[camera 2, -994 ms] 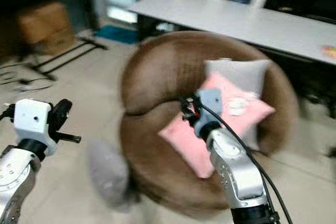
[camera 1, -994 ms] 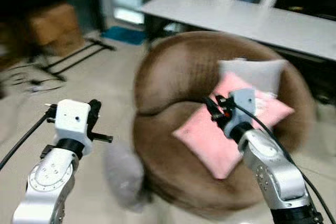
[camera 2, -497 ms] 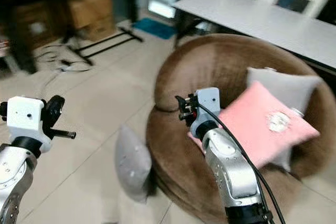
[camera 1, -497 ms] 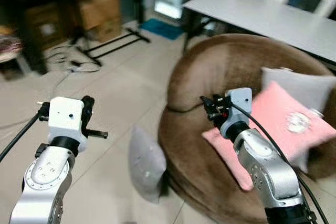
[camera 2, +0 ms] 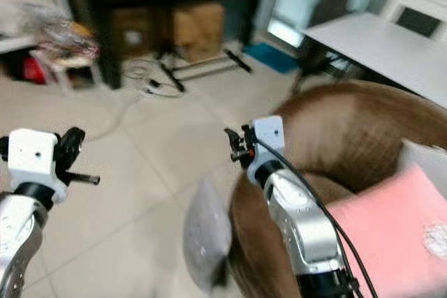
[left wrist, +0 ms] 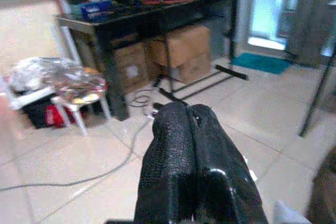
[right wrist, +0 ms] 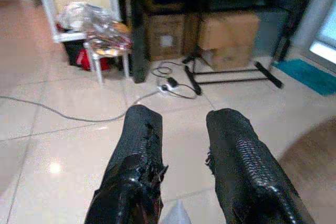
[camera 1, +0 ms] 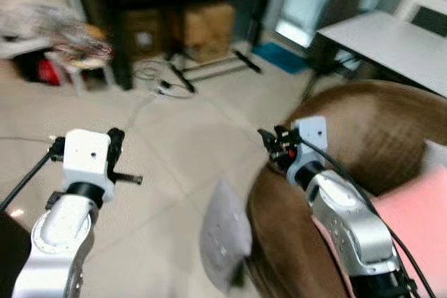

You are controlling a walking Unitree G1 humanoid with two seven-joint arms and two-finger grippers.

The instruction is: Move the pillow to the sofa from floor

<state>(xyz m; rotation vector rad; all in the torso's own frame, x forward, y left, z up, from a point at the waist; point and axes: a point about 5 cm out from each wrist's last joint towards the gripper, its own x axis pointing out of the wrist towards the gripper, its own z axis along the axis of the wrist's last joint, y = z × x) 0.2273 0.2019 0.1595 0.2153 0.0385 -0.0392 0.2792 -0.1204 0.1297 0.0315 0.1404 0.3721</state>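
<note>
The right gripper (right wrist: pixel 181 171) is hanging in the air with its two black fingers (right wrist: pixel 134 166) spread apart, gripping nothing. The left gripper (left wrist: pixel 191 156) is hovering with its fingers pressed together. The head views are blurring, so details are hard to make out. The grey pillow (camera 1: pixel 225 234) is leaning on the tiled floor (camera 1: pixel 160 151) against the brown sofa (camera 1: pixel 391 137), below and between both grippers, touching neither. A pink cushion (camera 2: pixel 398 221) is lying on the sofa, partly cut off.
</note>
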